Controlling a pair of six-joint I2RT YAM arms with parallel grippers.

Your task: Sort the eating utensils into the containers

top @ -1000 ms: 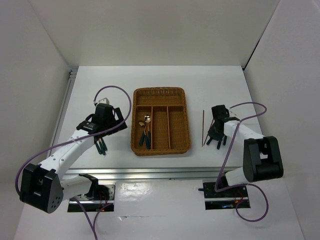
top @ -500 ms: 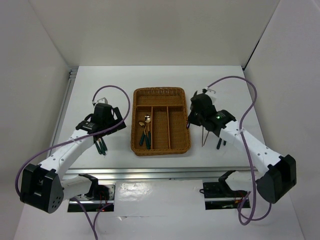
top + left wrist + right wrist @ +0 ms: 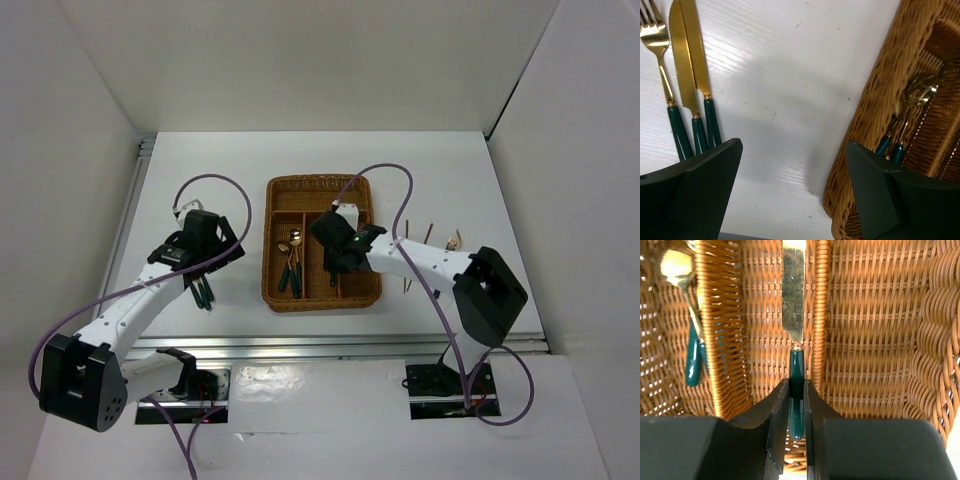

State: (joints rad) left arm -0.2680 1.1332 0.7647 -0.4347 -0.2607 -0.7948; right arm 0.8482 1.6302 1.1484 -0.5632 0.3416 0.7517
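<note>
The right tool (image 3: 796,392) is pinched shut on a knife (image 3: 793,295) by its green handle, with the tray (image 3: 875,340) right under it. Next it should lower the knife in and let go. The left tool (image 3: 792,150) is wide open and empty.

White table (image 3: 445,175), pale enclosing walls (image 3: 300,60)

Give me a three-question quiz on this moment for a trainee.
1. True or false: the left gripper is open and empty.
2. The right gripper is shut on the handle of: A a spoon, B a knife, C a chopstick.
3. Fill in: seen from the top camera, the spoons lie in the wicker tray's ____ long slot.
Key: 1 true; 2 B; 3 leftmost.
</note>
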